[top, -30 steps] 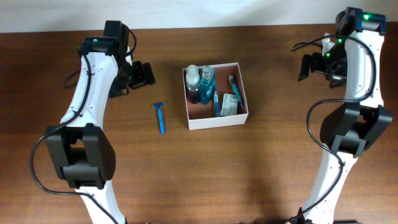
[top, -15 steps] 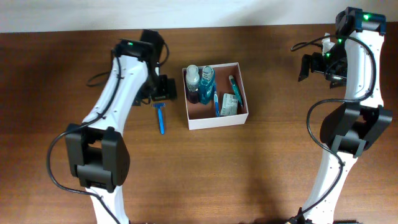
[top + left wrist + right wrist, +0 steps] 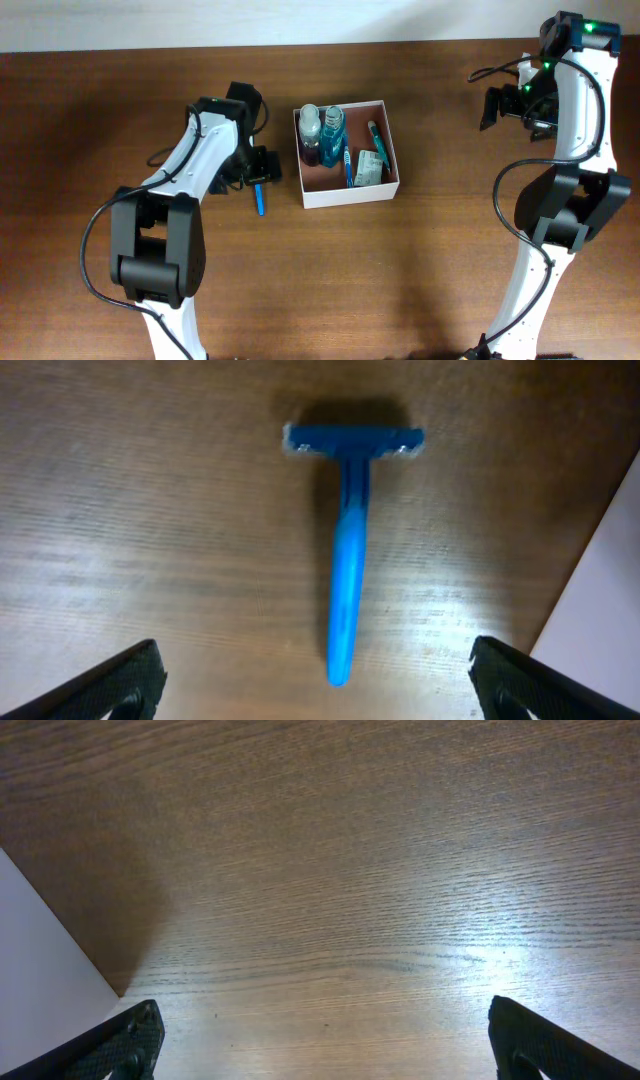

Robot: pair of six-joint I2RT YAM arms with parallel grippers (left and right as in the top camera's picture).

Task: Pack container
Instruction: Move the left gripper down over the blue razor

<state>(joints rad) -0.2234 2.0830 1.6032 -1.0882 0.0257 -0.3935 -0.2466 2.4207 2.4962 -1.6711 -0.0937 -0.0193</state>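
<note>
Poised above a blue plastic disposable razor [image 3: 345,550] with the left claw [image 3: 320,685] released: black fingertips spread wide, one on each side of the handle's tail end, touching nothing. Lying flat on the brown wood-grain counter [image 3: 150,510], razor head far from the wrist camera, handle running back toward it, just beside the square open-top container [image 3: 350,194] with white outer walls and a pinkish-brown inside, but apart from its left wall. Resting mid-counter, that container, holding a white-capped bottle of dark liquid [image 3: 310,140], a blue bottle [image 3: 333,135], a teal toothbrush [image 3: 376,140] and a small green-and-white packet [image 3: 370,168]; impossible to tell from above whether the bottles stand or lie. Probably very light and quite stiff, the razor, with smooth plastic likely to slip and a low profile that hugs the wood. Best taken across the slim handle, about midway or a little nearer the head, where it looks slightly thicker, and never on the blade bar. Calls for fingertips brought right down to the surface and a firm, centred squeeze, since a glancing pinch could flick it sideways. Worth minding the container wall close on one side. Parked well off to the right over bare wood, the right claw [image 3: 325,1040], likewise released and grasping nothing.
</note>
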